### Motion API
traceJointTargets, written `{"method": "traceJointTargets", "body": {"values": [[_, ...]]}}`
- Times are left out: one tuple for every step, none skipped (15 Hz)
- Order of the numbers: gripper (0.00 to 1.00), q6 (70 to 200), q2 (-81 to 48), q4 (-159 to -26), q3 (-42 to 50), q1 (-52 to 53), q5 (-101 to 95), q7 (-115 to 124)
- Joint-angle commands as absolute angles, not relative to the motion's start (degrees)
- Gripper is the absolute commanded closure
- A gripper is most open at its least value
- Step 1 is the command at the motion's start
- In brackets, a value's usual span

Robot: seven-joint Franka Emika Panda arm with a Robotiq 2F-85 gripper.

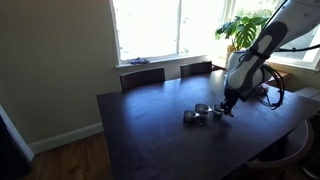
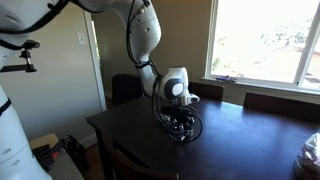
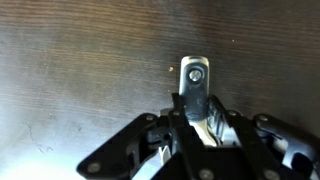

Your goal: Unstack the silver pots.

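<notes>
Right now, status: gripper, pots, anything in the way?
Gripper low at the table, fingers shut on a pot handle. Two more silver pots loose beside it. No obstruction seen.

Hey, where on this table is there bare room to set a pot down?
The table is bare between the silver pots and the chairs, and along its near edge. A bag takes up one end, and it is crowded around the pots, where the pincer holds one by its handle.

Three silver pots point(image 1: 190, 117), several chairs point(image 1: 142, 77), one table point(image 1: 150, 135), one plant point(image 1: 240, 30)
</notes>
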State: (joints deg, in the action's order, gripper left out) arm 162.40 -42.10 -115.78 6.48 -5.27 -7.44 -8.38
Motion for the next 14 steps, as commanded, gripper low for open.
{"method": "traceJointTargets", "body": {"values": [[0.89, 168.0, -39.2, -120.1, 8.1, -4.5, -8.7, -7.3], [0.89, 169.0, -39.3, -120.3, 8.3, -4.4, -8.8, -7.4], [0.89, 170.0, -39.3, -120.5, 8.6, -4.2, -8.8, -7.3], [0.89, 171.0, -39.2, -120.8, 8.9, -4.0, -8.8, -7.3], [0.89, 172.0, -39.1, -121.2, 9.1, -3.8, -8.8, -7.2], [0.89, 172.8, -38.9, -121.4, 9.2, -3.6, -8.8, -7.2], [0.89, 173.9, -38.6, -122.0, 9.6, -3.1, -8.9, -7.1], [0.89, 174.7, -38.3, -122.3, 9.8, -2.8, -8.9, -7.0], [0.89, 175.8, -37.9, -122.8, 10.2, -2.2, -8.9, -7.0], [0.89, 176.7, -37.5, -123.3, 10.5, -1.7, -8.9, -6.9], [0.89, 177.6, -37.2, -123.7, 10.9, -1.1, -8.9, -6.9], [0.89, 178.3, -36.7, -124.2, 11.3, -0.4, -8.9, -6.9], [0.89, 178.9, -36.4, -124.5, 11.8, 0.3, -8.9, -6.8], [0.89, 179.5, -36.1, -124.8, 12.3, 1.0, -8.8, -6.8]]}}
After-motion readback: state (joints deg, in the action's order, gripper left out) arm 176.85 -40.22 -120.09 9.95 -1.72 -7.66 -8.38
